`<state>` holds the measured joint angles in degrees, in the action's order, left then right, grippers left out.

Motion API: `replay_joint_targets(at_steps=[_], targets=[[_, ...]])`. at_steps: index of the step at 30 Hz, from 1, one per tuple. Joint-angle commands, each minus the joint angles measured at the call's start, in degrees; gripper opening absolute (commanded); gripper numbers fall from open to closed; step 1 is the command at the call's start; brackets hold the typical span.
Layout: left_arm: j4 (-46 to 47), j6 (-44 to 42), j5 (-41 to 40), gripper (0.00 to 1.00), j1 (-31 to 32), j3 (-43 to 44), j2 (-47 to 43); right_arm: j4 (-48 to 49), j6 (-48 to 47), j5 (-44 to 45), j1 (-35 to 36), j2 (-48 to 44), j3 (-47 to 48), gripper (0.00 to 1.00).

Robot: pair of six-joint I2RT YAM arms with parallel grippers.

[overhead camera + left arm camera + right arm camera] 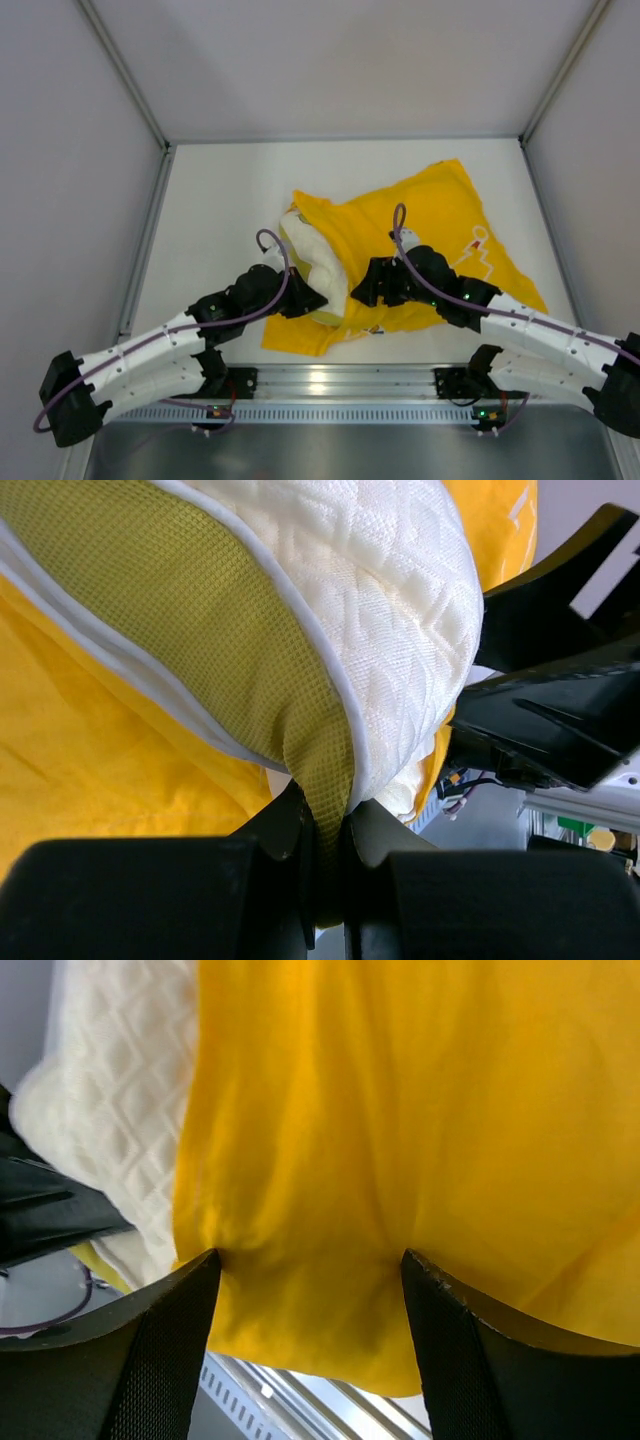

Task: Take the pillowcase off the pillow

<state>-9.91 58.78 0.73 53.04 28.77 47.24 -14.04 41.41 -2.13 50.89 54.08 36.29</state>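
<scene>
The yellow pillowcase (pixel 440 220) lies crumpled on the white table. The cream quilted pillow (pixel 312 255) sticks out of its left end. My left gripper (pixel 312 300) is shut on the pillow's olive mesh edge band; in the left wrist view (pixel 335 825) the band is pinched between the jaws, with the quilted pillow (pixel 400 610) above and the pillowcase (pixel 90 770) to the left. My right gripper (pixel 362 290) is open, and in the right wrist view (pixel 308 1265) a fold of the pillowcase (pixel 400 1110) hangs between its spread jaws beside the pillow (pixel 110 1110).
The two grippers are close together at the case's near left edge. The right arm (pixel 560 710) shows just right of the pillow. An aluminium rail (pixel 330 380) runs along the near table edge. Grey walls enclose the white table (pixel 220 200) on three sides.
</scene>
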Motion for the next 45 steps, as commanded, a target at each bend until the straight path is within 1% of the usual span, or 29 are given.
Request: replay_joint_targets(at_steps=[1,4,5,7,8,9,10,14,17,19,20,22,23,25,26,27,28,30,33,34,35,37,38,40,41,42,43,44,45], targets=[[3.23,0.63,0.41,0.00,0.23,1.28,-1.89,0.24,-1.15,1.34,0.52,0.85,-1.22,0.69],[2.36,0.81,0.06,0.00,0.23,1.63,-3.12,0.51,-0.72,1.87,0.52,0.06,-1.75,0.64],[2.18,0.81,0.06,0.00,0.23,1.64,-3.47,0.86,-0.54,1.87,0.52,-0.03,-1.84,0.60],[1.91,0.89,-0.12,0.00,0.23,1.55,-4.00,1.03,-0.63,1.87,0.52,0.23,-1.75,0.54],[1.91,0.89,-0.12,0.00,0.23,1.46,-4.09,1.21,-0.71,1.87,0.52,0.41,-1.75,0.45],[1.91,0.89,-0.12,0.00,0.23,1.37,-4.35,1.56,-0.80,1.87,0.61,0.67,-1.75,0.40],[1.91,0.98,0.06,0.00,0.23,1.20,-4.35,1.82,-0.80,1.78,0.61,0.84,-1.84,0.29],[1.91,1.16,0.23,0.00,0.23,1.02,-4.44,4.81,-0.63,0.03,0.52,2.51,-2.54,0.14],[1.91,0.98,0.23,0.00,0.23,1.02,-4.88,5.78,-0.45,0.54,0.52,3.48,-2.63,0.00],[1.04,0.63,-0.12,0.00,0.23,1.19,-5.76,5.96,-0.45,1.68,0.52,3.40,-2.98,0.00],[-0.88,0.46,-0.12,0.00,0.23,1.81,-6.28,5.87,-0.10,4.21,0.52,3.22,-3.07,0.00],[-3.43,0.02,-2.84,0.00,0.23,2.42,-8.12,5.43,-0.01,6.86,0.61,1.91,-3.51,0.00],[-5.01,-0.42,-3.62,0.00,0.23,3.47,-9.00,4.21,-0.19,10.53,0.52,1.47,-3.51,0.00],[-11.07,-1.56,-6.95,0.00,0.23,5.14,-12.43,-0.43,-0.62,15.38,0.44,0.24,-2.37,0.00],[-13.79,-2.00,-8.28,0.00,0.23,6.28,-13.57,-2.02,-1.41,19.23,0.35,-0.03,-2.02,0.00],[-19.82,-2.44,-9.86,0.00,0.14,9.43,-15.58,-3.26,-1.68,20.75,-0.09,-0.99,-1.76,0.00],[-22.84,-3.23,-12.83,0.00,0.22,11.20,-16.47,-4.32,-1.86,21.81,-0.53,-1.52,-1.58,0.00],[-29.25,-4.02,-14.87,0.00,0.22,15.67,-18.58,-5.38,-2.47,21.30,-2.55,-3.54,-2.19,0.00],[-31.75,-4.38,-15.59,0.00,0.14,17.10,-19.99,-5.29,-4.14,17.43,-3.61,-5.13,-1.67,0.00],[-31.84,-4.29,-15.32,0.00,0.14,16.58,-20.17,-5.55,-4.23,17.25,-3.61,-5.56,-1.49,0.05],[-32.01,-4.03,-15.58,0.00,0.14,16.14,-20.35,-6.08,-3.53,17.60,-3.61,-6.09,-1.40,0.23],[-32.01,-3.16,-16.37,0.00,0.14,14.57,-21.22,-6.44,-2.83,16.55,-3.96,-8.55,-1.75,0.61],[-32.01,-2.98,-16.99,0.00,0.14,14.21,-21.32,-6.44,-2.13,13.50,-4.05,-9.51,-1.75,0.66],[-31.92,-2.89,-17.08,0.00,0.14,13.68,-20.62,-4.17,-2.12,6.83,-3.96,-9.44,-2.10,0.73],[-31.84,-2.80,-17.08,0.00,0.14,13.42,-19.92,-2.15,-2.03,-2.35,-4.05,-8.83,-2.45,0.75],[-31.84,-2.71,-16.82,0.00,0.22,13.33,-18.52,0.13,-1.34,-6.27,-3.96,-8.65,-3.59,0.75],[-31.49,-2.62,-16.47,0.00,0.14,13.06,-17.98,6.77,-0.46,-10.13,-3.61,-8.73,-4.47,0.76],[-29.92,-2.71,-16.12,0.00,0.14,12.37,-17.45,11.10,1.12,-15.74,-2.30,-9.17,-5.52,0.76],[-28.60,-2.71,-14.98,0.00,0.22,11.75,-16.75,14.71,1.83,-17.10,-1.42,-9.17,-7.01,0.76]])
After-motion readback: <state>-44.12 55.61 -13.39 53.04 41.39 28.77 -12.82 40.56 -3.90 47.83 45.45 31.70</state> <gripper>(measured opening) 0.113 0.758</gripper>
